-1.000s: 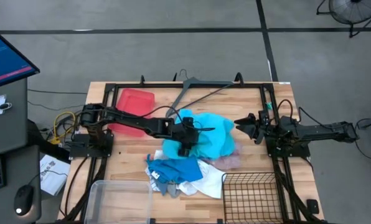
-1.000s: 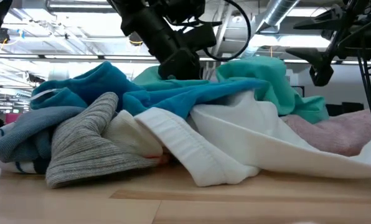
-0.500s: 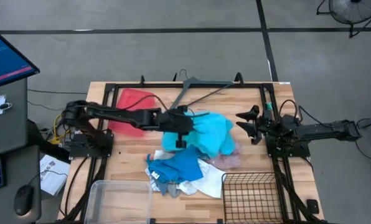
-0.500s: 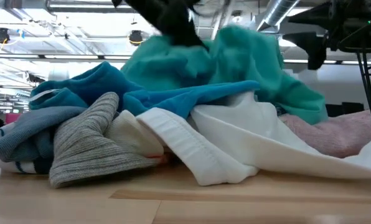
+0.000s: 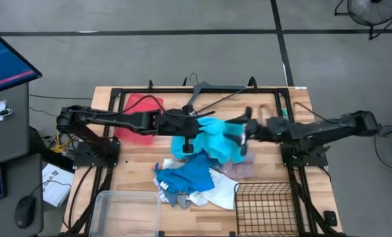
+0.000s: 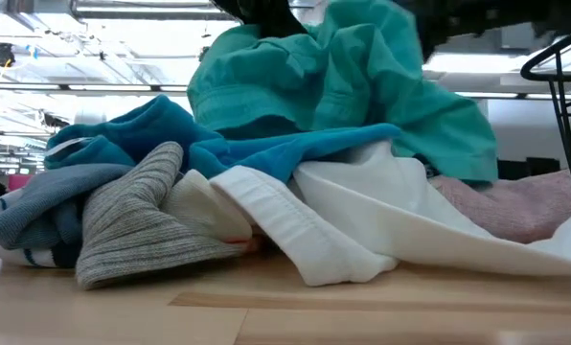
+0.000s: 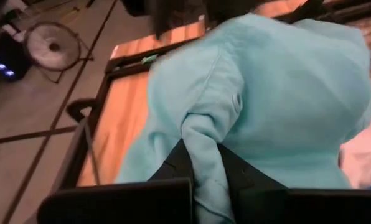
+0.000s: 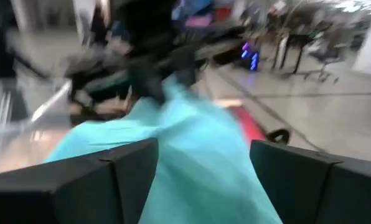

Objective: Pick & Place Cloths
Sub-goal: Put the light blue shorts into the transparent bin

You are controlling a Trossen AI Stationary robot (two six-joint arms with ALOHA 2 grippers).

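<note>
red tray (image 5: pixel 141 105): sits at the far left of the wooden table (image 5: pixel 135 162), partly under the left arm.

left gripper (image 5: pixel 189 133): reaching in over the middle of the table, clamped shut on a fold of the turquoise cloth (image 5: pixel 217 137). In the left wrist view you can see the fabric (image 7: pixel 260 106) pinched between the two dark fingers (image 7: pixel 173 169), with the rest ballooning out past them.

clear bin (image 5: pixel 126 212): near-left corner of the table, right next to the pile.

turquoise cloth: lifted up above the rest of the heap. In the low view it (image 6: pixel 333 86) hangs bunched over the other clothes, its lower edge draping down onto the pile.

hanger (image 5: pixel 206 92): grey one, lying along the far edge of the table behind the cloth.

deeper blue cloth (image 5: pixel 189 174): on the table just in front of the turquoise one, crumpled.

grey cloth (image 6: pixel 132 225): ribbed, at the front left of the heap in the low view, resting on the tabletop.

white cloth (image 6: pixel 362 225): spread across the front of the heap, under the blue and turquoise ones.

pink cloth (image 6: pixel 515 206): tucked on the right side of the heap, partly under the white.

wire basket (image 5: pixel 265 205): near-right part of the table, just beside the pile.

right gripper (image 5: pixel 243 133): stretched in from the right, at the right edge of the turquoise cloth. Fingers spread wide in the right wrist view, with the turquoise fabric (image 8: pixel 192 155) in the gap between them.
</note>
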